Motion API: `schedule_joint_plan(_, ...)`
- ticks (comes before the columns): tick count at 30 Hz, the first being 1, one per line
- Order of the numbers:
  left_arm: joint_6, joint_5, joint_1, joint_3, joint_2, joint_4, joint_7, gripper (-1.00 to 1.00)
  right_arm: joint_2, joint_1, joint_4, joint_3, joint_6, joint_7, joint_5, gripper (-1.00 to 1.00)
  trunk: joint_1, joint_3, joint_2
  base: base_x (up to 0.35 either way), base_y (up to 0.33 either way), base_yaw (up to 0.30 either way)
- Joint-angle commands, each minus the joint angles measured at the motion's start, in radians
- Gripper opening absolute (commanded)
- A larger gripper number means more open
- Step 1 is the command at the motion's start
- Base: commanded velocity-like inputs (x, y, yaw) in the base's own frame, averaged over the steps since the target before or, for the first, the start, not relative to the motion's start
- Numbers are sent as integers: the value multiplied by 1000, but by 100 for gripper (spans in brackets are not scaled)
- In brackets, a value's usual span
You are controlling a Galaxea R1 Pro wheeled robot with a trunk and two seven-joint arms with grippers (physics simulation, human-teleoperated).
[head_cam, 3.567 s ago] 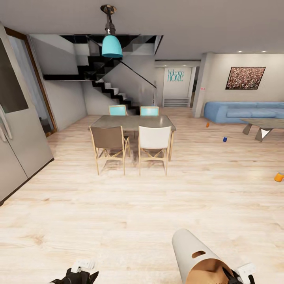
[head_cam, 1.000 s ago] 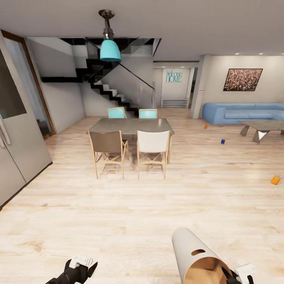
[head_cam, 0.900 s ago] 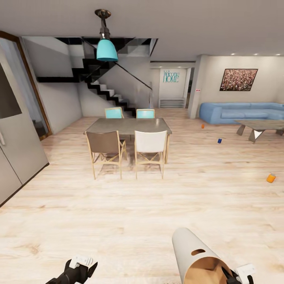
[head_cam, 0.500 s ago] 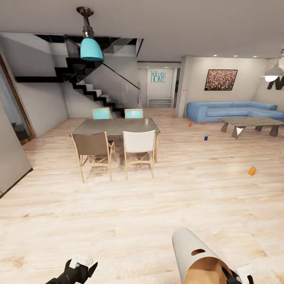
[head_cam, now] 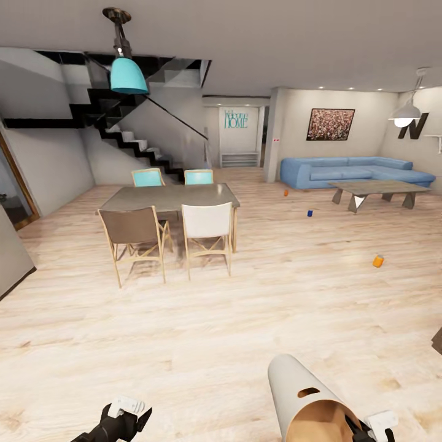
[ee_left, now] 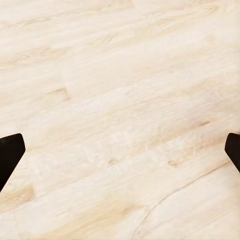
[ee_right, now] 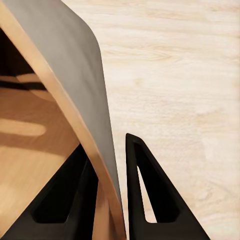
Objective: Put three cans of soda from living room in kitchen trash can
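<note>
Three cans [head_cam: 377, 261] lie apart on the floor [head_cam: 245, 319] near the sofa [head_cam: 350, 170]; light and rigid, best pinched mid-body. Right gripper [ee_right: 111, 186] clamps the bin [head_cam: 310, 405] by its rim; left gripper [ee_left: 120, 150] is spread, empty.

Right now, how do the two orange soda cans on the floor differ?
The near orange can lies out on open floor, well short of the low table and off to the right. The far orange can sits close to the blue sofa, left of the table, and looks smaller with distance. Both are orange and rest on the light wood floor.
</note>
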Motion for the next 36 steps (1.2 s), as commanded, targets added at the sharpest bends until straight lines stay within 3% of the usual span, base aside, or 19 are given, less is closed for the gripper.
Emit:
schedule_joint_plan(1,0,0,0,0,0,0,0,100,0,0,-2,-3,0,5,-8,-100,0,0,0,0,0,-6)
schedule_joint_plan(16,-2,0,0,0,0,1,28,100,1,0,-2,-3,0,5,-8,-100,0,0,0,0,0,-13)
schedule_joint_plan(36,-2,0,0,0,0,1,31,100,1,0,-3,-3,0,5,-9,-100,0,0,0,0,0,-203)
